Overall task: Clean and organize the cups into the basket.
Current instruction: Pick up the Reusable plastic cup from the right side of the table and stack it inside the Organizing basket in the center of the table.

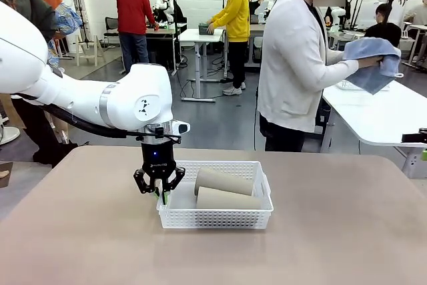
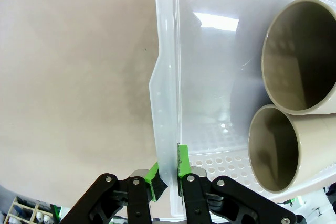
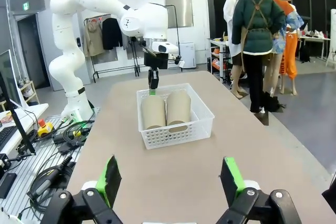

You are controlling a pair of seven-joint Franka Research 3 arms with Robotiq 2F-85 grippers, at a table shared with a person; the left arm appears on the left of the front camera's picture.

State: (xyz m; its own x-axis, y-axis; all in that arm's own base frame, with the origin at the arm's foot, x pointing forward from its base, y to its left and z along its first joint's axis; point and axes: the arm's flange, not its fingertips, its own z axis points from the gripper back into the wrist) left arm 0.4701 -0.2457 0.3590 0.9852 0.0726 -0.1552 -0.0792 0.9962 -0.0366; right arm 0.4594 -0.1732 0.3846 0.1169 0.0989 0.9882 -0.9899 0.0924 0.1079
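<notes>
Left wrist view: your left tool pinches the end wall of the shallow white perforated plastic basket on the beige tabletop, two tan tapered matte cups lying inside (right tool gapes empty); slide it slowly, flat.

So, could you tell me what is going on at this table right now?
The left gripper is shut on the left end wall of the white basket, where two tan cups lie side by side. The right gripper hangs open above the table, away from the basket. Across the table, a person holds a bunched blue cloth; what it wraps is hidden.
</notes>
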